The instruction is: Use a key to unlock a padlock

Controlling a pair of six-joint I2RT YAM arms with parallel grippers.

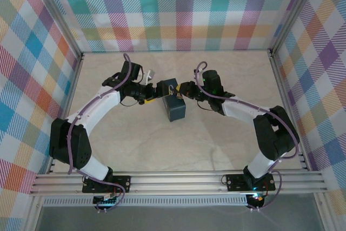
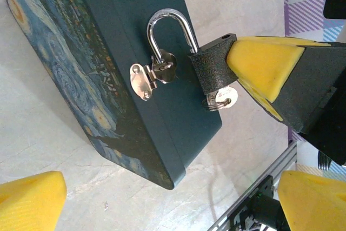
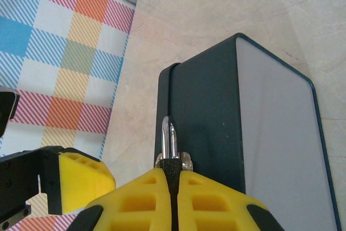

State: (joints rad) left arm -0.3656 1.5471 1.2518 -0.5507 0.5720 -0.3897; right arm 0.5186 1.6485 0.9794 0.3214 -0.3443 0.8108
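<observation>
Bare tabletop (image 1: pixel 178 155) lies open all round the box (image 1: pixel 176 110), except at its latch side, where the right end effector (image 3: pixel 173 185) pinching the padlock (image 2: pixel 212 73) and the spread-wide left end effector (image 1: pixel 164 89) just beside it crowd the approach from both flanks.

Bright plaid cloth walls (image 1: pixel 178 9) in pink, teal, orange and blue wrap three sides, silver metal posts (image 1: pixel 64 25) rise at the corners, and the pale marbled beige tabletop (image 1: pixel 178 150) sits evenly lit, metal rails (image 1: pixel 178 179) lining its near edge.
</observation>
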